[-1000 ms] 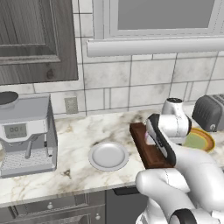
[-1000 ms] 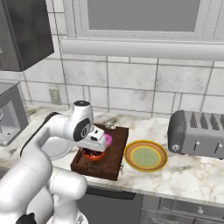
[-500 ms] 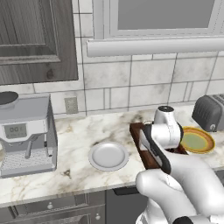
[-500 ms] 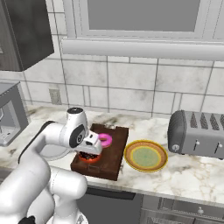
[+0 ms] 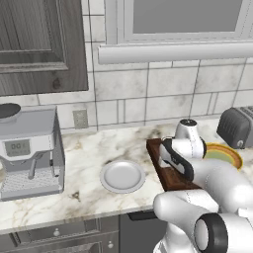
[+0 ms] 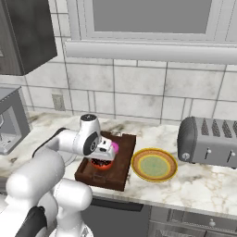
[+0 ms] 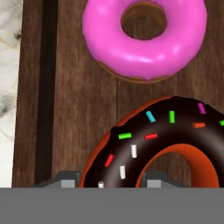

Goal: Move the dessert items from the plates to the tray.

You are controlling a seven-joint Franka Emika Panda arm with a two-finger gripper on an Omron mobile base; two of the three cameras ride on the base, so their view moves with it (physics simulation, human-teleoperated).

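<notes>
Tray (image 6: 121, 163): holds pink doughnut (image 7: 144, 37) and chocolate doughnut (image 7: 162, 144), side by side, apart. Gripper (image 6: 102, 159): low over chocolate doughnut; finger spread indeterminable. Grey plate (image 5: 122, 176), yellow plate (image 6: 154, 165): flank tray.

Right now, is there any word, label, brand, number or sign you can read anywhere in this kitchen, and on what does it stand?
No readable text in any view.
Coffee machine: small display panel on its front, marks too small and blurred to read.
Toaster: knobs on its front, no legible markings.
Tray, pink doughnut and chocolate doughnut: no lettering, just coloured sprinkles on the dark icing.
</notes>
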